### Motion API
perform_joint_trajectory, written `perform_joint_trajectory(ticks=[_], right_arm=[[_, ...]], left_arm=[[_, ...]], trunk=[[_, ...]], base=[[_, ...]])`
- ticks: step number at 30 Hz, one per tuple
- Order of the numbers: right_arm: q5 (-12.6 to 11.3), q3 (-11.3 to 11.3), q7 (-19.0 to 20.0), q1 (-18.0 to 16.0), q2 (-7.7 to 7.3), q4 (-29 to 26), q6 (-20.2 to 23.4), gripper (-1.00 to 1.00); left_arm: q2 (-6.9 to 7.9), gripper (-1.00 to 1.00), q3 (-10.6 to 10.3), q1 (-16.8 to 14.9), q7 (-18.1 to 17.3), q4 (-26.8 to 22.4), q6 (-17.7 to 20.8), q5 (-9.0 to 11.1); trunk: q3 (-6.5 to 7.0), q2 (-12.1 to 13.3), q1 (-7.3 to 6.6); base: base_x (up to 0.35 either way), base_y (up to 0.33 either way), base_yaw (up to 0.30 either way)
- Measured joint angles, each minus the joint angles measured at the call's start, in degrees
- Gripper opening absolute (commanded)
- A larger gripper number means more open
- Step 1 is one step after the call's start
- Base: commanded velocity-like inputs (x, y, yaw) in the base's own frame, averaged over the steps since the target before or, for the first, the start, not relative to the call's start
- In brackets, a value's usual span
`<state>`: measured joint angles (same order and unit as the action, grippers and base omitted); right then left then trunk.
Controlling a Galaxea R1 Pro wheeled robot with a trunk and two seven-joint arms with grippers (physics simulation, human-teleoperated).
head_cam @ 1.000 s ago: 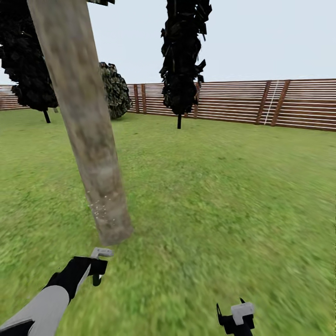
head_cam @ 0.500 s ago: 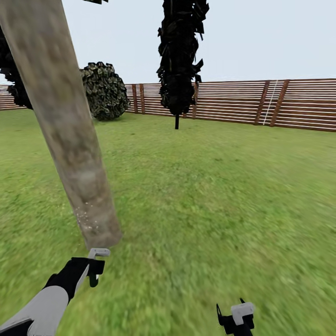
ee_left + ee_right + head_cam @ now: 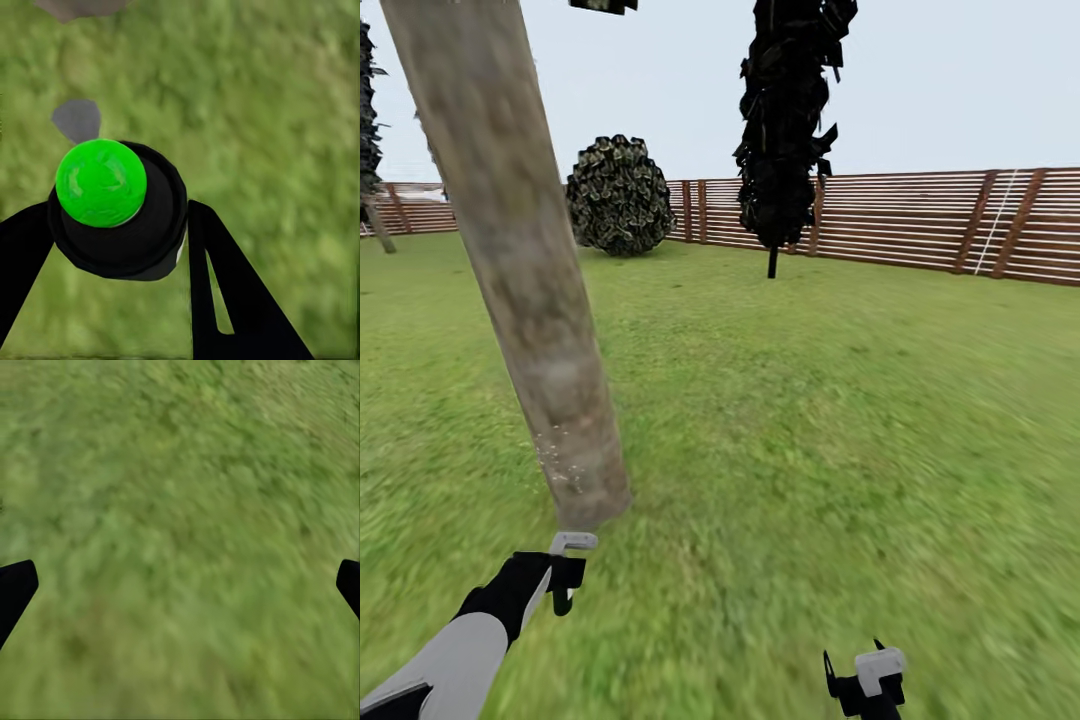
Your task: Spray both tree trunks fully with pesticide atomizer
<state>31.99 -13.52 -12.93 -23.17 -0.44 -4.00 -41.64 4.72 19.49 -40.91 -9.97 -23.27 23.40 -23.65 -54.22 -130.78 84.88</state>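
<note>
A thick, pale grey-brown tree trunk (image 3: 525, 280) leans up to the left over the lawn, its base just ahead of my left arm. Tiny whitish specks of pesticide (image 3: 560, 465) dot its lower part. My left gripper (image 3: 563, 575) is shut on the pesticide atomizer (image 3: 575, 543), whose grey nozzle points at the trunk's base. The left wrist view shows the atomizer (image 3: 116, 202) as a black round body with a bright green cap, clamped in my left gripper (image 3: 112, 251). My right gripper (image 3: 855, 665) hangs low at the right. It is open over bare grass in the right wrist view (image 3: 180, 589).
A brown slatted fence (image 3: 920, 225) closes the lawn at the back. In front of it stand a round leafy bush (image 3: 618, 195) and a near-black cone-shaped tree (image 3: 785, 120). A thin leaning trunk (image 3: 378, 228) shows at the far left edge. Open grass (image 3: 840, 420) spreads to the right.
The whole head view has shifted, so the camera has moved. The trunk, bush and dark tree sit further right than half a second ago. Both grippers keep their places in the picture.
</note>
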Motion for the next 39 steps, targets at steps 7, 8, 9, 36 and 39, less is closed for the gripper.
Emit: perform_joint_trajectory(ticks=[7,8,9,36,39], right_arm=[[0.0,-0.01,0.0,0.01,-0.01,-0.03,-0.01,1.0],[0.0,-0.01,0.0,0.01,-0.01,-0.03,0.0,1.0],[0.0,0.0,0.0,0.01,-0.01,-0.03,0.0,1.0],[0.09,0.0,-0.03,0.02,-0.01,0.04,0.0,1.0],[0.09,0.0,-0.08,0.02,-0.01,-0.01,-0.01,1.0]], left_arm=[[-0.01,-1.0,0.0,-0.01,0.01,0.02,-0.02,-0.01],[-0.01,-1.0,0.0,-0.02,0.01,0.02,-0.02,0.0],[-0.01,-1.0,0.0,-0.02,0.01,0.03,-0.02,0.0],[-0.01,-1.0,0.09,-0.02,0.02,-0.07,0.08,0.08],[-0.01,-1.0,0.09,-0.02,0.01,-0.06,0.08,0.08]], trunk=[[0.0,0.0,0.0],[0.0,0.0,0.0],[0.0,0.0,0.0],[0.0,0.0,-0.03],[0.0,0.0,-0.03]], base=[[0.0,-0.27,0.07],[0.0,-0.27,0.005],[0.0,-0.27,0.003],[0.127,-0.233,0.155],[0.241,-0.186,0.001]])
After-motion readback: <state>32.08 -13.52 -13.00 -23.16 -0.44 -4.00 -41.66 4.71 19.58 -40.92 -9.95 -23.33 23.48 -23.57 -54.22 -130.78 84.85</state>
